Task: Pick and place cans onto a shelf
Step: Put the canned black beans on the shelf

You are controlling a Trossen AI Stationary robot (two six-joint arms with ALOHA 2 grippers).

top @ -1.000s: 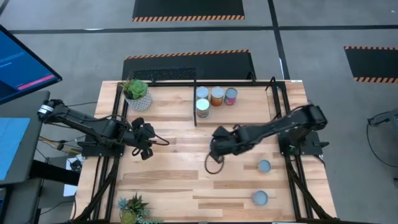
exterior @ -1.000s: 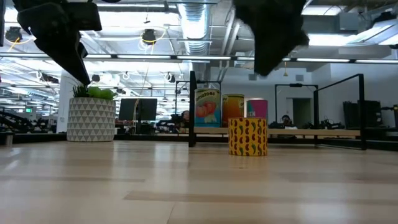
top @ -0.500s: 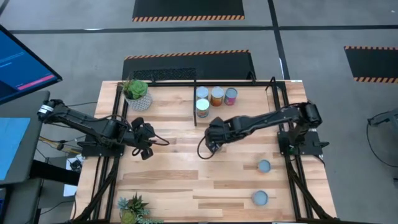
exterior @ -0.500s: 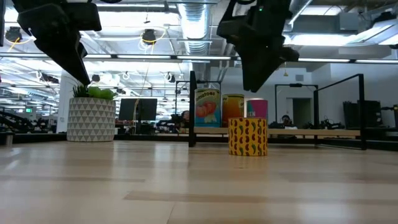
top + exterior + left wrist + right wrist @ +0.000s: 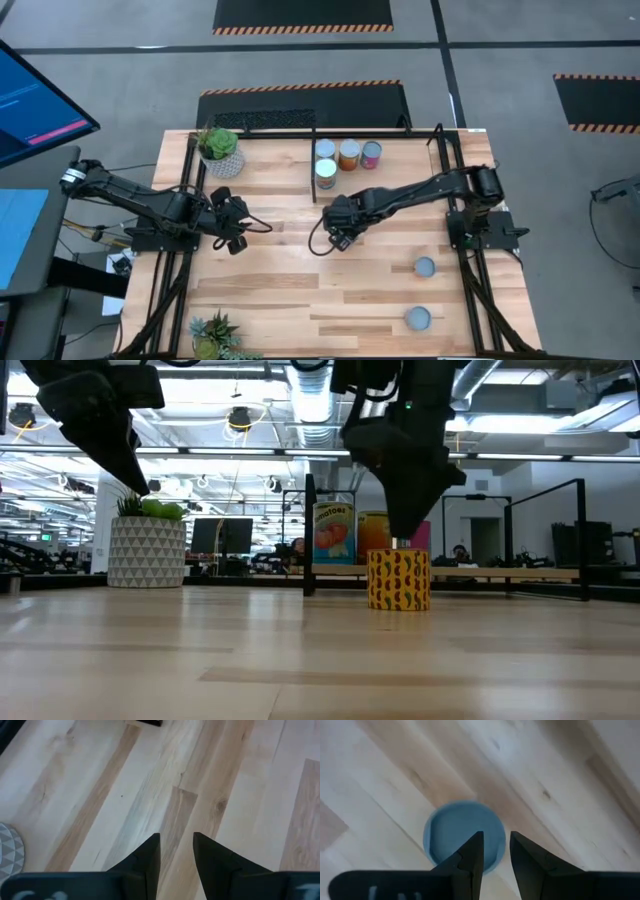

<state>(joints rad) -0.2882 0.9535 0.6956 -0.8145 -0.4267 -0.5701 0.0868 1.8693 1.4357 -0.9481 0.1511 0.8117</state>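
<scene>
Now | right hand (image 5: 493, 851) | slightly parted, empty | above can (image 5: 464, 834)

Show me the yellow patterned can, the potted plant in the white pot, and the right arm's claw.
yellow patterned can (image 5: 398, 580): low view, middle of its label
potted plant (image 5: 219, 147): high view, its green leaves
right claw (image 5: 493, 851): right wrist view, gap between its fingertips

Three cans (image 5: 348, 153) stand upright in the shelf (image 5: 375, 135); a yellow can (image 5: 398, 579) stands before it; two, perhaps blue-topped (image 5: 425, 267), lie well away.
</scene>
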